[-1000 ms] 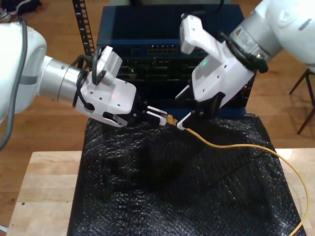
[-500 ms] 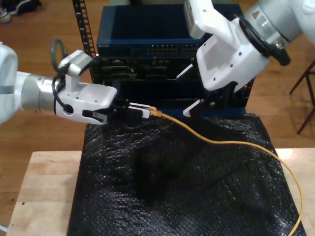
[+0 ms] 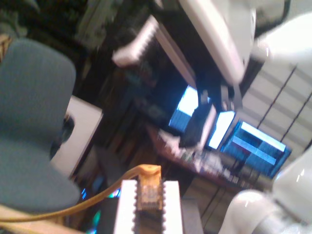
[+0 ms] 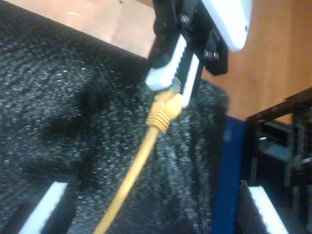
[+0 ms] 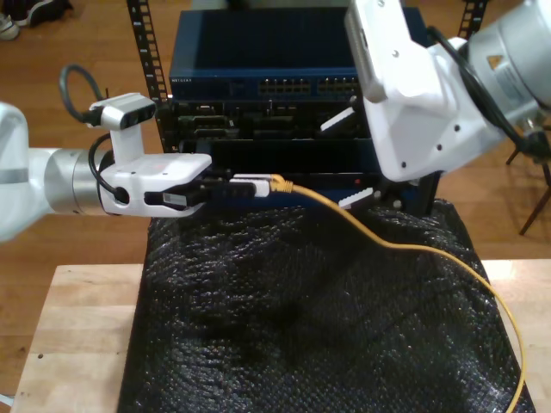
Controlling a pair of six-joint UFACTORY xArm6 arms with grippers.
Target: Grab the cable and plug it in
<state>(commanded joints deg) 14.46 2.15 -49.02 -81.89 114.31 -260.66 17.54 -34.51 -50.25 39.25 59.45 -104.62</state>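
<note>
- One cable (image 5: 405,249) is seen, yellow-orange, its plug end (image 3: 148,191) pinched between the white fingers of my first tool (image 5: 251,183), just in front of the blue rack unit (image 5: 258,64).
- From the plug the cable is draped away from the rack over one black textured cover (image 5: 301,327) on the wooden bench (image 5: 77,327).
- My second tool (image 5: 349,163) is held near the rack face, spread wide and holding nothing; two white fingertips (image 4: 46,204) are seen apart.
- Two arms are counted in the exterior view.
</note>
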